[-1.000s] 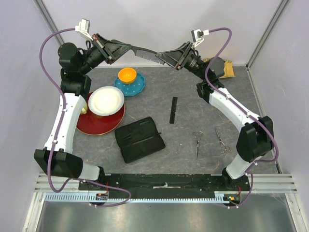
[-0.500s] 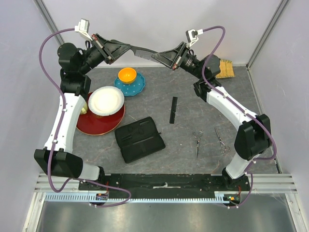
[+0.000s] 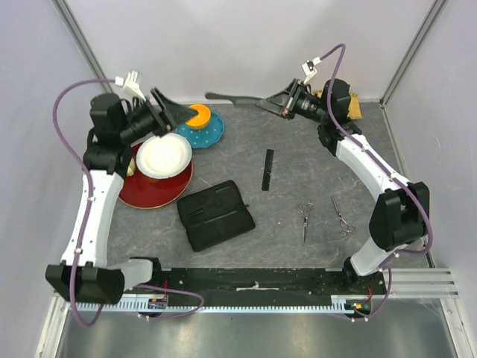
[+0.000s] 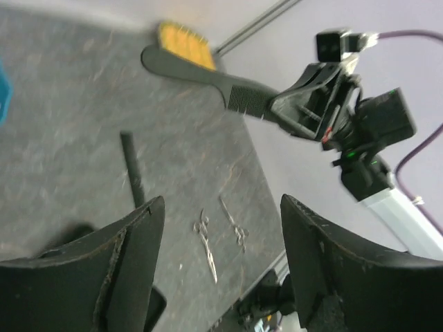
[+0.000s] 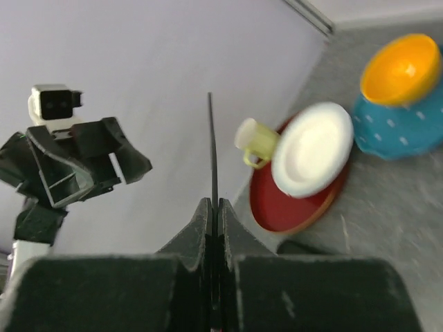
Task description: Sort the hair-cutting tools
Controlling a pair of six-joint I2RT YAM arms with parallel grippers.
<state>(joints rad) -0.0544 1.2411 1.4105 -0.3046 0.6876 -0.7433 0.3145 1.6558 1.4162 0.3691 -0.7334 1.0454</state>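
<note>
The right tool [image 3: 267, 104] is up in the air at the far edge of the bench [image 3: 298, 149], its jaws pinched tight on the toothed end of the handled comb [image 3: 232, 98], whose free handle pokes out toward the left. From the right wrist the comb shows edge-on, a thin dark line rising out of fingers [image 5: 197, 228] that are pressed right together. Over at the far left corner, the left tool [image 3: 179, 119] hangs above the dishes with its fingers [image 4: 131, 270] spread wide and nothing between them; the left wrist view looks straight across at the comb, with clear space between it and this tool. Down on the bench, the straight comb [image 3: 267, 169] lies flat near the middle, running roughly from far edge to near edge. Toward the near right corner sit a pair of scissors [image 3: 305, 220] and, just beside it on the right, a second pair [image 3: 341, 216], the two not touching. A black zip case [image 3: 216, 215] lies open toward the near edge, left of centre. Along the left edge a white plate [image 3: 164, 155] rests on a red plate [image 3: 160, 190] with a yellow cup [image 5: 252, 138] at their side, and an orange bowl [image 3: 197, 114] sits in a teal dish [image 3: 209, 134] beside them. A yellow woven piece lies in the far right corner.
</note>
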